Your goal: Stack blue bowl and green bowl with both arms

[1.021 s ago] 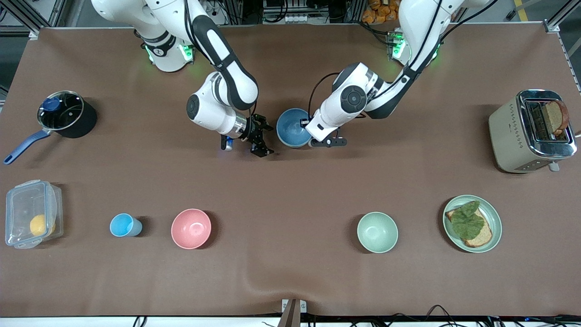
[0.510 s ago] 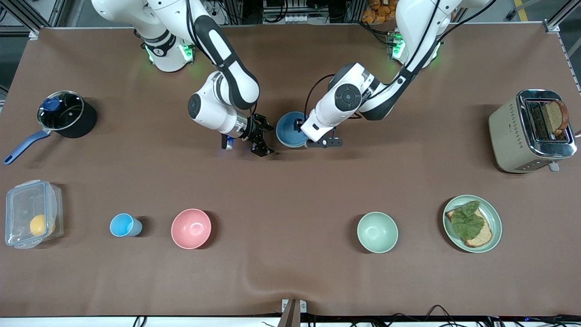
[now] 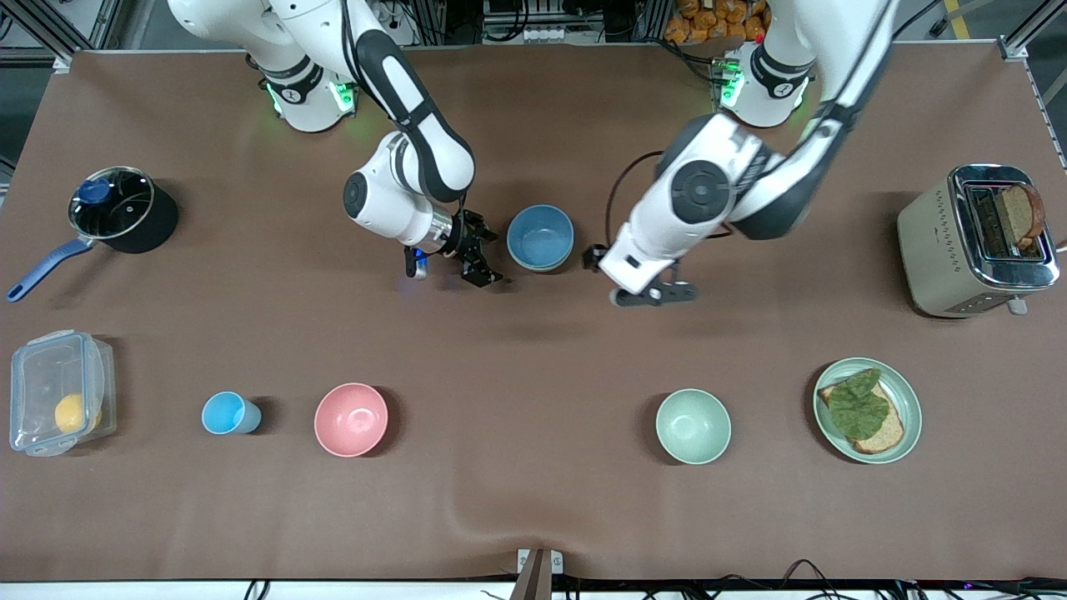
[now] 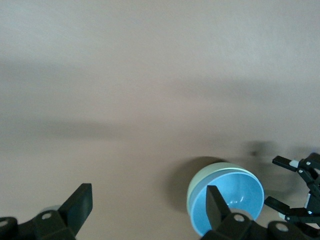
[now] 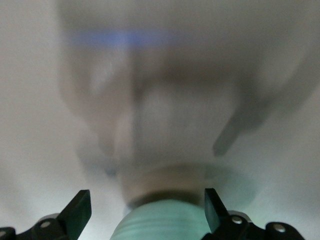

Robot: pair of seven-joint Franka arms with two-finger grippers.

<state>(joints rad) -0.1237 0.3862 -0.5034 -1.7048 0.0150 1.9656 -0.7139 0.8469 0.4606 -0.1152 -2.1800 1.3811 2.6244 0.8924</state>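
Note:
The blue bowl [image 3: 540, 237] sits nested in a green bowl on the table between the two arms. The left wrist view shows the blue bowl [image 4: 230, 200] inside the green bowl's rim [image 4: 196, 186]. My left gripper [image 3: 627, 279] is open and empty, raised over bare table beside the stack, toward the left arm's end. It is wide open in its wrist view [image 4: 147, 212]. My right gripper [image 3: 483, 257] is open close beside the stack at the right arm's end. Its wrist view shows the green bowl's wall [image 5: 165, 222] between the open fingers.
A twin green bowl [image 3: 693, 426] and a green plate with toast [image 3: 868, 410] lie nearer the front camera. A pink bowl [image 3: 351, 419], light-blue cup [image 3: 229, 413], plastic box [image 3: 58, 392], pot [image 3: 121, 208] and toaster [image 3: 975, 242] also stand on the table.
My left gripper has let go of the blue bowl, risen and moved toward the left arm's end. The blue bowl now rests in the green bowl. The right gripper has barely moved.

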